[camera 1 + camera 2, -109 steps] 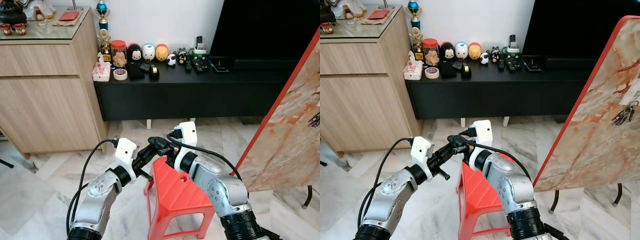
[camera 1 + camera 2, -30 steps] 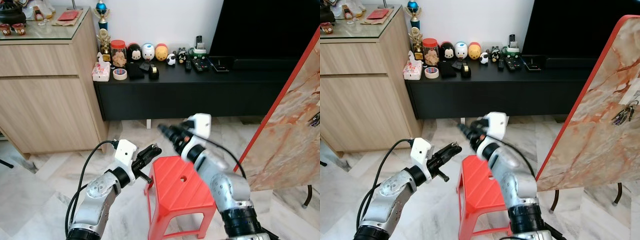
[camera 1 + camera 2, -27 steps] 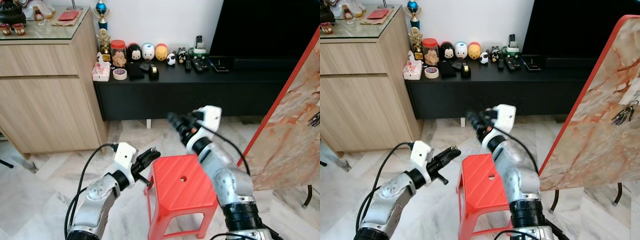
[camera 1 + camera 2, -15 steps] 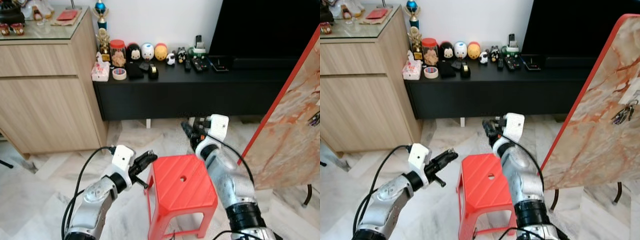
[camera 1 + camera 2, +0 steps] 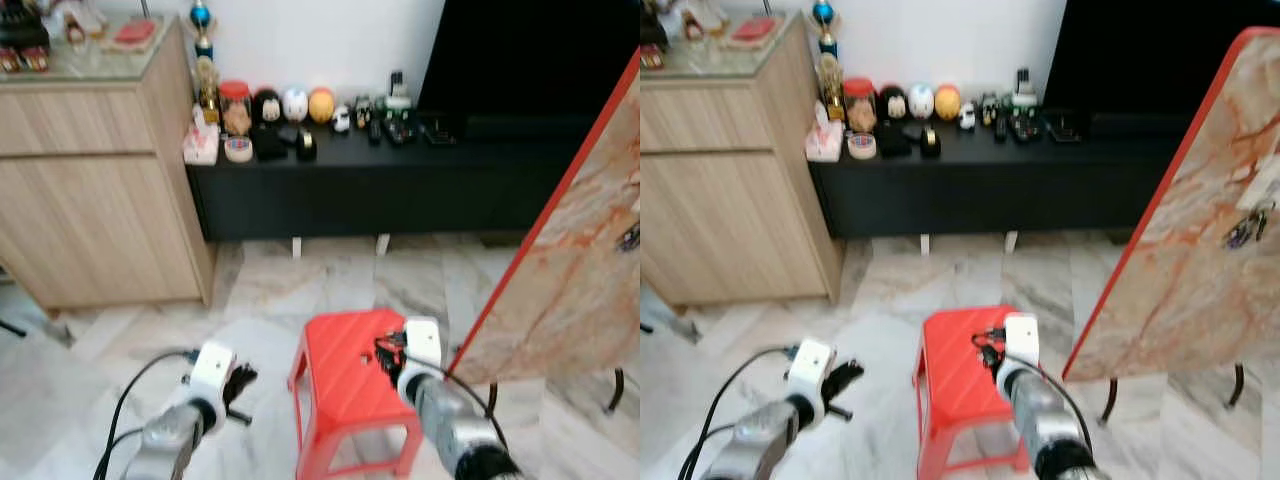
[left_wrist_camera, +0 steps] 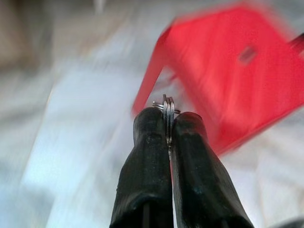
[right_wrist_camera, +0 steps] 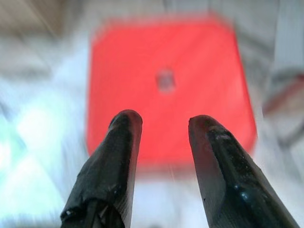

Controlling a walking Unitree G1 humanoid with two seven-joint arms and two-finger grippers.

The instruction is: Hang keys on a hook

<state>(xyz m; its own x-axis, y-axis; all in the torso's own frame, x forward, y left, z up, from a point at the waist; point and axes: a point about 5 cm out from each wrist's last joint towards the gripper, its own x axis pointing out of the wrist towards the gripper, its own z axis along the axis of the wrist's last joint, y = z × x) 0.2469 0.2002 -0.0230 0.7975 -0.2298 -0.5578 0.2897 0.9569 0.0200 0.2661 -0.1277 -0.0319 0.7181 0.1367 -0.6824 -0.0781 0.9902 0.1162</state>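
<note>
Our left hand (image 6: pixel 167 124) is clenched on a metal key ring (image 6: pixel 167 105) low over the floor, left of the red stool (image 5: pixel 352 380). Right hand (image 7: pixel 164 124), fingers apart w/ nothing btwn, hangs over the stool top (views blurred).

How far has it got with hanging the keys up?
Pickup looks done: the left gripper is shut on a key ring, low beside the red stool. The right gripper is open above the stool. Left: carrying the ring to the marble board, where another bunch hangs, and hooking it.
</note>
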